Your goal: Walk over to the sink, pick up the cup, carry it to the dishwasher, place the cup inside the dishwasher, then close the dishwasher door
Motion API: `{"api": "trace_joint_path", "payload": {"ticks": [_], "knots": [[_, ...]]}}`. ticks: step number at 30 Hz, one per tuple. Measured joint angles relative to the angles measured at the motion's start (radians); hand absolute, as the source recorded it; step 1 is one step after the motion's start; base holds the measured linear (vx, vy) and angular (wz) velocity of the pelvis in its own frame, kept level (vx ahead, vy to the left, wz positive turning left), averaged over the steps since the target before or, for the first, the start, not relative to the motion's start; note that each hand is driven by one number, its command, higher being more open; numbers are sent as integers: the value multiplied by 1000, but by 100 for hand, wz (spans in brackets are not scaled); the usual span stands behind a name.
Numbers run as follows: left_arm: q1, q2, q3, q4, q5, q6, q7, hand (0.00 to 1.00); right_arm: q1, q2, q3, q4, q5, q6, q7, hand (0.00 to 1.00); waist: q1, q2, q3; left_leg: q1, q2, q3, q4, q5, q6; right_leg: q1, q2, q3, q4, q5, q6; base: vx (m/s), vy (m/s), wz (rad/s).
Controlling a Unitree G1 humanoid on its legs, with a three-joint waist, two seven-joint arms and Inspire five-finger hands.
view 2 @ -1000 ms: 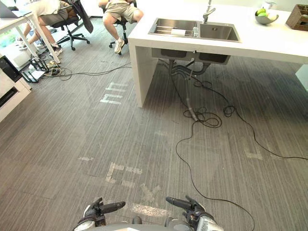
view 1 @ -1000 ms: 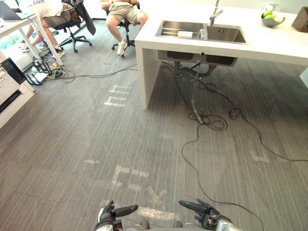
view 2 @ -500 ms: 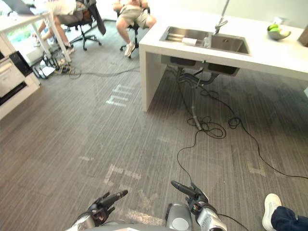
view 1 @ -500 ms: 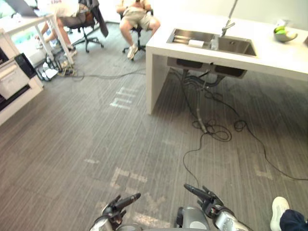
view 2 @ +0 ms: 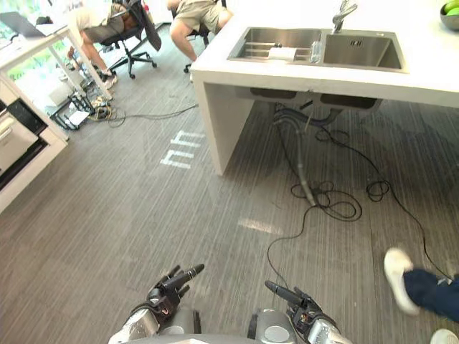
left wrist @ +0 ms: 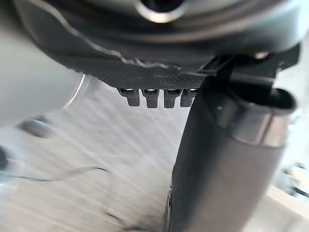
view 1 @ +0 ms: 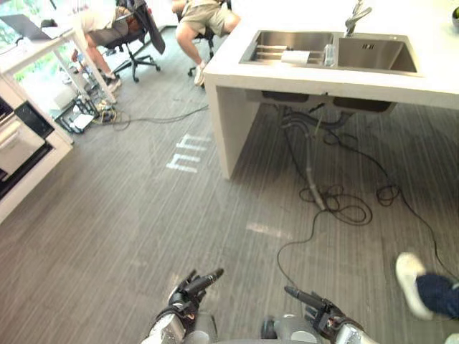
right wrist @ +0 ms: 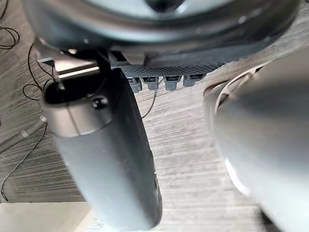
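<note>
A small white cup lies on its side on the rack at the left basin of the steel double sink. The sink is set in a white counter far ahead, to the right of centre. My left hand and right hand hang low at the bottom of the eye views, over the grey floor. Both have relaxed fingers and hold nothing.
Black cables and a hose trail on the floor under the counter. A person's white shoe and dark trouser leg stand at the right. Two people sit on office chairs at the back left, by a desk. A white low unit stands at the left.
The camera has moved closer to the counter, so the sink looks larger. The person's shoe at the right has come further into view. Both hands stay low and empty.
</note>
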Motion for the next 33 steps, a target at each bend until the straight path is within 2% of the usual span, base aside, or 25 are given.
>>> {"api": "trace_joint_path", "payload": {"ticks": [1, 2, 3, 4, 5, 6, 7, 8, 9, 13, 15, 16, 17, 18, 19, 20, 22, 25, 26, 27, 28, 30, 31, 32, 33], "knots": [[5, -1, -1, -16, 0, -3, 4, 100, -4, 1, 7, -3, 0, -2, 4, 100, 8, -2, 1, -11, -8, 24, -94, -8, 7, 18, 0, 14, -17, 1, 1, 523, 36, -84], [14, -6, -1, -41, 1, -4, 14, 100, -18, 3, 30, -10, 1, -5, 4, 100, 15, -6, 6, -13, -35, 42, -336, -8, 10, 48, -2, 39, -45, 2, 3, 455, 51, -84], [24, -19, 5, -58, 0, -4, 28, 100, -37, 10, 35, -16, 2, -6, 3, 100, 21, -5, 10, 16, -64, 36, -652, 41, 26, 72, -6, 54, -65, 2, 20, 474, 79, -83], [33, -28, 9, -70, -1, -4, 36, 100, -39, 16, 32, -25, 4, -6, 0, 100, 23, -3, 15, 40, -71, 32, -801, 98, 28, 90, -6, 54, -76, -2, 34, 486, 120, -74], [46, -37, 8, -86, -2, -4, 48, 100, -34, 22, 28, -46, 5, -10, -6, 100, 26, 5, 26, 80, -78, 32, -999, 211, 39, 140, -2, 51, -95, -26, 74, 575, 184, -39], [51, -46, 5, -90, -2, 0, 55, 100, -9, 23, 24, -68, 7, -10, -9, 100, 22, 29, 33, 94, -63, 35, -1054, 249, 67, 198, 19, 45, -102, -57, 106, 478, 195, -18], [50, -46, 3, -93, -2, 2, 57, 100, 7, 25, 18, -73, 7, -12, -10, 100, 24, 44, 33, 101, -54, 35, -1035, 309, 122, 229, 25, 41, -101, -78, 115, 458, 219, 17], [42, -34, 3, -103, -3, 8, 58, 100, 20, 35, 5, -67, 8, -8, -13, 100, 28, 21, 42, 105, -72, 47, -988, 376, 182, 272, 4, 25, -100, -109, 131, 351, 187, 32], [28, -28, 3, -106, -3, 13, 55, 100, 24, 34, 0, -66, 9, -4, -13, 100, 29, 2, 48, 100, -99, 50, -962, 365, 195, 283, -21, 17, -97, -113, 131, 482, 281, 45], [-4, -21, 25, -169, -1, 20, 46, 100, 1, 23, -12, -40, 10, 1, 5, 100, 53, -11, 57, 56, -171, 72, -812, 217, 220, 271, -116, 43, -19, -107, 138, 381, 229, 13], [10, -25, 32, -192, -1, 19, 47, 100, 6, 23, -18, -38, 10, 1, 7, 100, 67, -21, 50, 88, -206, 97, -817, 183, 234, 218, -168, 60, 135, -96, 159, 321, 179, -13], [16, -26, 27, -191, 0, 18, 53, 100, 15, 27, -45, -24, 9, 5, 0, 100, 67, -36, 31, 129, -258, 104, -870, 173, 249, 118, -233, 87, 351, -41, 249, 328, 203, 3], [18, -25, 26, -191, 1, 17, 53, 100, 19, 29, -51, -22, 9, 7, -2, 100, 66, -41, 26, 139, -270, 104, -881, 171, 251, 94, -249, 96, 396, -20, 273, 346, 203, 17], [32, -25, 26, -191, 5, 5, 58, 100, 31, 33, -68, -29, 6, -8, -10, 100, 61, -57, 7, 180, -309, 107, -933, 168, 257, 14, -289, 139, 554, 91, 321, 367, 167, 14], [47, -23, 27, -191, 10, -6, 66, 100, 29, 34, -77, -35, 3, -19, -13, 100, 48, -56, 1, 236, -328, 99, -976, 164, 263, -47, -313, 152, 688, 161, 312, 365, 152, 13], [53, -22, 26, -191, 10, -6, 72, 100, 28, 36, -79, -40, 3, -29, -15, 100, 44, -57, 1, 260, -330, 93, -989, 160, 268, -77, -323, 142, 749, 146, 293, 359, 128, 7], [67, -18, 27, -189, -2, -9, 101, 100, 30, 41, -96, -54, 8, -75, -17, 100, 30, -57, 1, 350, -328, 45, -1042, 151, 267, -190, -343, 33, 834, 39, 157, 338, 93, 16], [63, -19, 25, -187, 0, -33, 104, 100, 31, 47, -117, -70, 25, -98, -18, 100, 8, -55, 1, 405, -305, -7, -1077, 145, 251, -290, -299, -43, 617, -54, 161, 306, -10, 51], [61, -21, 24, -182, 1, -55, 103, 100, 33, 51, -120, -66, 21, -91, -18, 100, -1, -54, 3, 417, -285, -34, -1058, 137, 238, -305, -256, -33, 406, -50, 178, 317, -91, 82], [61, -19, 25, -183, 5, -83, 102, 100, 43, 64, -126, -47, 22, -79, -18, 100, -1, -56, 2, 432, -275, -67, -1042, 118, 210, -308, -219, 0, 216, -9, 197, 340, -127, 90], [62, -19, 27, -192, 9, -104, 102, 100, 52, 75, -139, -35, 22, -74, -17, 100, 0, -58, 1, 440, -271, -82, -1040, 109, 197, -305, -209, 9, 145, 32, 197, 427, -184, 103], [107, -10, 41, -360, 41, -154, 101, 100, 91, 105, -186, 16, 22, -43, -10, 100, 20, -104, -16, 484, -284, -151, -1036, 67, 173, -295, -208, 23, 34, 282, 177, 413, -259, 95], [125, 0, 44, -427, 54, -163, 101, 100, 99, 114, -196, 31, 22, -31, -6, 100, 27, -124, -27, 490, -294, -168, -1031, 53, 169, -292, -211, 21, 32, 331, 161, 388, -329, 54], [139, 5, 44, -533, 71, -185, 96, 100, 105, 117, -215, 58, 20, -13, 7, 100, 45, -118, -37, 490, -285, -180, -1003, 15, 164, -259, -211, -2, 16, 248, 150, 327, -303, 32], [140, -1, 43, -626, 82, -200, 85, 100, 105, 95, -235, 64, 15, -4, 20, 100, 43, -82, -39, 464, -251, -192, -950, -27, 151, -239, -179, -29, -17, 246, 146, 245, -226, 17]]}}
